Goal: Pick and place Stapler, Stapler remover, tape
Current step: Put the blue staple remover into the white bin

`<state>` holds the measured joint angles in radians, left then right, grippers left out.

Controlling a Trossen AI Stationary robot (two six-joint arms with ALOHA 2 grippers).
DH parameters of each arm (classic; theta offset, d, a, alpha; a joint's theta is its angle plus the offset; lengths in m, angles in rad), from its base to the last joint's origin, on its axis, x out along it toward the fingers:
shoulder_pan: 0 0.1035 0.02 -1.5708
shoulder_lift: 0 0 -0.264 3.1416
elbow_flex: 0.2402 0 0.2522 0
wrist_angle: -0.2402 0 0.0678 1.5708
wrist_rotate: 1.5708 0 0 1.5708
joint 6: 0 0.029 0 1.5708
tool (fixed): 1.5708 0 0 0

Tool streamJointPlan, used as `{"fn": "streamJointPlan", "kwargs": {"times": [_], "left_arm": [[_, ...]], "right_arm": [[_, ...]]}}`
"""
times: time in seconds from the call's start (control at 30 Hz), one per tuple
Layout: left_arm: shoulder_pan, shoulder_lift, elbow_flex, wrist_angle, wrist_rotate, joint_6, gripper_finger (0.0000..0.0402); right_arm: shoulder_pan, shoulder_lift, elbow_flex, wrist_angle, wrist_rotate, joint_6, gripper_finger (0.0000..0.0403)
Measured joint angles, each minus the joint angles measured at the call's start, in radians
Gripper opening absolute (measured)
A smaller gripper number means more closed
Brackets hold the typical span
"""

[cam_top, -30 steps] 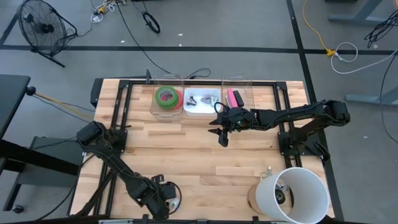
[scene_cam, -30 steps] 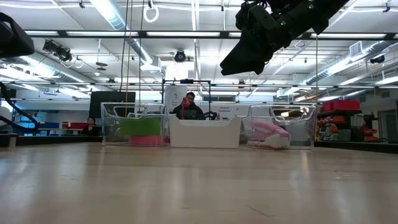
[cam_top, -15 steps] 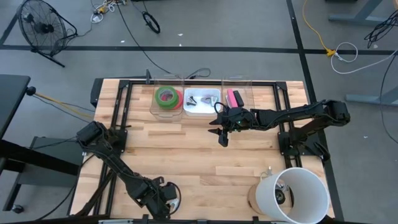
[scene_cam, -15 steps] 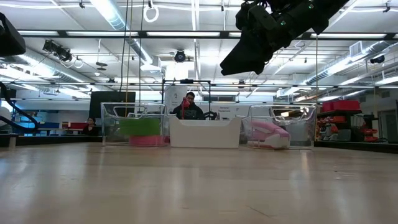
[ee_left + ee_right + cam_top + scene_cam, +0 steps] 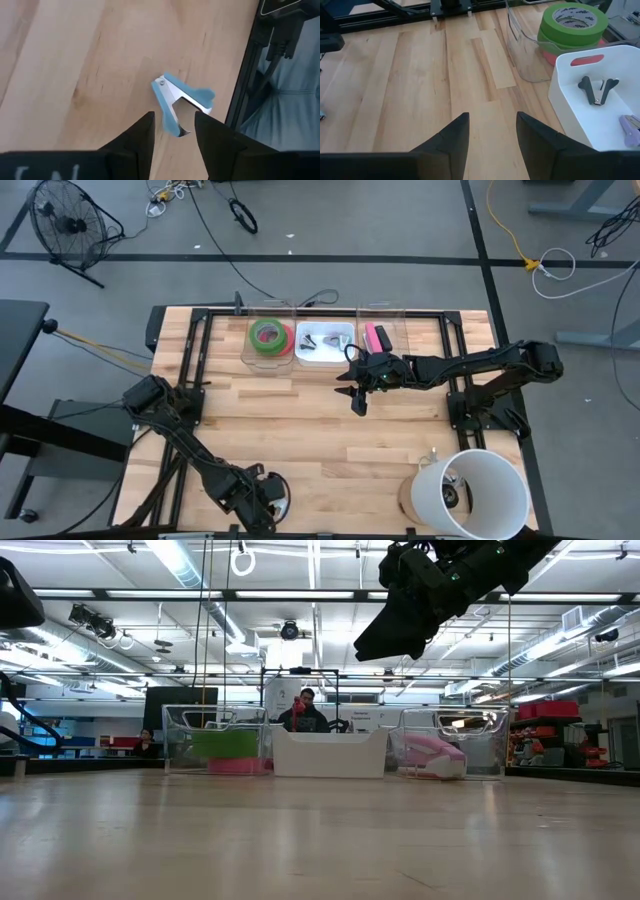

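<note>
- My left gripper (image 5: 174,132) sits low at the near edge of the table (image 5: 300,420), left of the middle, and its fingers (image 5: 142,137) stand apart with a gap between them.
- A blue staple remover (image 5: 181,102) lies flat on the wood right in front of that gripper; one of its blue handles reaches into the gap between the fingers, though I cannot tell whether either finger touches it. Nothing is gripped yet.
- My right gripper (image 5: 490,132) hangs above the middle of the table, nearer the far side, fingers spread and holding nothing.
- Ahead of it along the far edge I see three bins in a row: a clear bin (image 5: 266,338) holding the tape (image 5: 572,21), green rolls stacked on a pinkish-red one; a white bin (image 5: 600,115) just beside it with a dark staple remover (image 5: 597,89) inside; and another clear bin (image 5: 450,755) holding a pink stapler (image 5: 432,753).
- A white bucket (image 5: 480,492) stands at the near right corner.
- In the room behind the table a person (image 5: 306,710) sits.
</note>
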<state>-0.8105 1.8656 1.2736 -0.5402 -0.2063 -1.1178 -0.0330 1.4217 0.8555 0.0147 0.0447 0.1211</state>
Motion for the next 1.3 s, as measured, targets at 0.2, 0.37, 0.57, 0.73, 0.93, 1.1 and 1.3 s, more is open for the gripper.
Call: {"fn": "streamJointPlan", "kwargs": {"times": [0.2, 0.37, 0.57, 0.73, 0.93, 1.1, 1.3], "left_arm": [[0.000, 0.006, 0.000, 0.014, -0.002, 0.001, 0.0138], [0.006, 0.076, 0.001, 0.033, 0.049, -0.005, 0.0138], [0.028, 0.111, 0.001, 0.035, 0.167, -0.028, 0.0138], [0.041, 0.121, 0.004, 0.026, 0.144, 0.052, 0.0132], [0.059, 0.119, 0.004, 0.015, 0.136, 0.133, 0.0044], [0.078, 0.120, 0.004, 0.017, 0.069, 0.152, 0.0041], [0.129, 0.123, 0.013, 0.010, 0.024, 0.294, 0.0042]], "right_arm": [[0.000, 0.000, 0.000, 0.000, 0.000, 0.000, 0.0164], [0.000, 0.000, 0.000, 0.000, 0.000, 0.000, 0.0164], [0.000, 0.000, 0.000, 0.000, 0.000, 0.000, 0.0164], [0.000, 0.000, 0.000, 0.000, 0.000, 0.000, 0.0164], [0.000, 0.000, 0.000, 0.000, 0.000, 0.000, 0.0164], [0.000, 0.000, 0.000, 0.000, 0.000, 0.000, 0.0164], [0.000, 0.000, 0.000, 0.000, 0.000, 0.000, 0.0164]]}}
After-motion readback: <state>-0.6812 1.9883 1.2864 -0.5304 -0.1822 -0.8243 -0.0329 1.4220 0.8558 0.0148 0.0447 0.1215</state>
